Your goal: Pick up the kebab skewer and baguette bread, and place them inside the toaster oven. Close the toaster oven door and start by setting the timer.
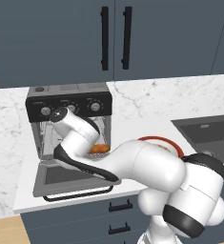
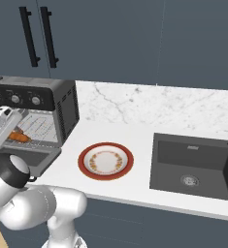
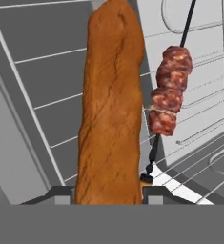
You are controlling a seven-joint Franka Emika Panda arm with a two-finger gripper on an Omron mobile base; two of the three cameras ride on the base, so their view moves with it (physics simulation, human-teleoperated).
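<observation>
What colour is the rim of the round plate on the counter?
Red, around a white round plate with an orange-brown ring pattern; the right base view shows it best.

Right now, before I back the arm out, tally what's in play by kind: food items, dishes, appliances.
Food items: 2, the baguette bread between the gripper fingers and the kebab skewer beside it, both inside the toaster oven
Dishes: 1, the plate on the counter
Appliances: 1, the toaster oven, its door dropped open
Total: 4
</observation>
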